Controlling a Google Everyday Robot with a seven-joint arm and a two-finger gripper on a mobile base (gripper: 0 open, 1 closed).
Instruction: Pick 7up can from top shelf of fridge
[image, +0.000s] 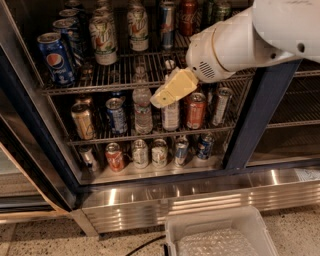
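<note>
Hovering in front of the fridge (257, 115), the gripper (170, 91) visibly holds nothing; how far it is open cannot be told. The 7up can (103, 39) stands up-left on the top shelf (125, 71). Probably light, thin-walled and slick: grasp mid-body.

Front of the fridge (252, 115) is found open, and the top shelf (125, 75) is reachable straight in. The 7up can (103, 39) is crowded: a Pepsi can (55, 59) is noted near on the left, a second 7up can (137, 27) just beside on the right. Bare rack is seen further right. The end effector (161, 99) is held below the shelf rail, before the middle-rack cans (195, 111).
</note>
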